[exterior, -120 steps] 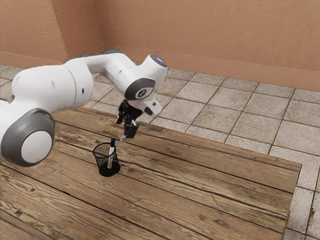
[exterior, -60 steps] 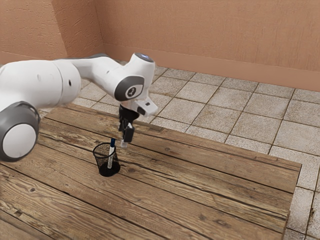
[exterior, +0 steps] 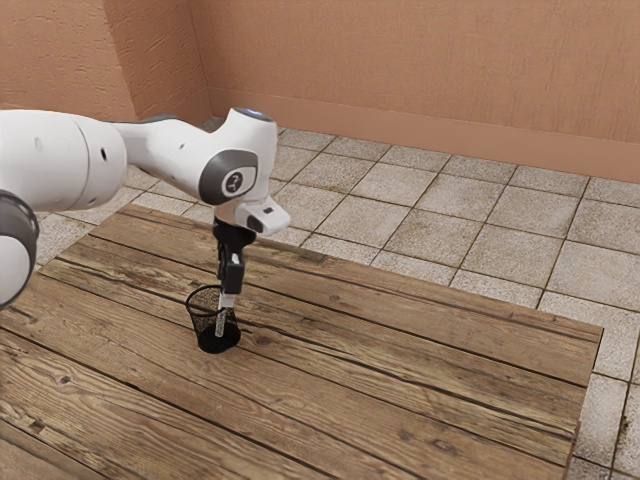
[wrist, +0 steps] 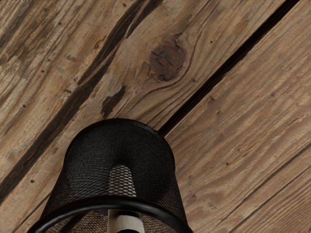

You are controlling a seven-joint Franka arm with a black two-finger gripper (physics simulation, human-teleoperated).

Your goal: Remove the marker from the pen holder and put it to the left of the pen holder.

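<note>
my gripper (exterior: 228, 298) at top of marker (exterior: 221, 322) | axis near upright, inside holder (exterior: 218, 345) | open or closed: can't tell | judged next: upward draw

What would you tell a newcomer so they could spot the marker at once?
Find the wooden plank table, then the round pen holder on it. The marker is inside: slim and white, unlike the black mesh around it.
</note>
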